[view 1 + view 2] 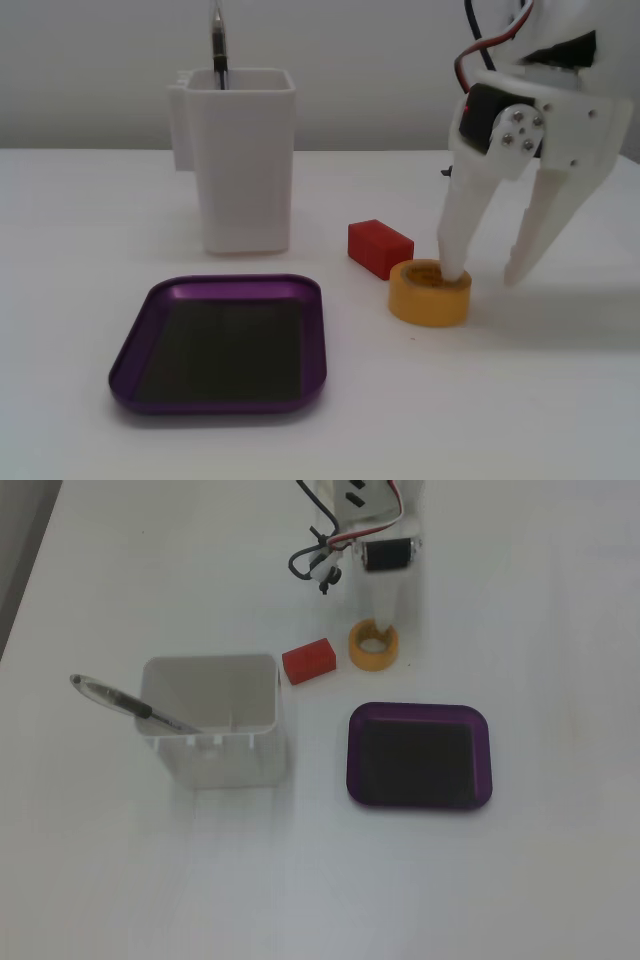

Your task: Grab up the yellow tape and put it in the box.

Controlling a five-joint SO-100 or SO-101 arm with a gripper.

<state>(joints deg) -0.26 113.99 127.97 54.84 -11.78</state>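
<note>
Yellow tape (430, 293) was what we had to move, and it lay flat on the white worktop (80, 260) toward the right edge in the low fixed view, not yet lifted. Going from left to right in that view, we saw first the white container (245, 160) with a pen (217, 45) standing in it, near the far edge. In front of it, near the front edge, lay the box (218, 343), purple and empty. Next came a small red block (379, 248), very close to the tape, perhaps touching it. Then came the tape, and over it the gripper (487, 272).

The gripper was only partly open. One finger (458, 225) stood inside the hollow core of the roll, and the other finger (535, 230) was outside it on the right, apart from the roll. Nothing was clamped yet.

We judged some risks. If the jaws closed only on one wall, the hold could be thin and the roll could tilt or slip during the lift. A sideways push could also knock the red block. On the way to the box, a low carry could hit its rim.
</note>
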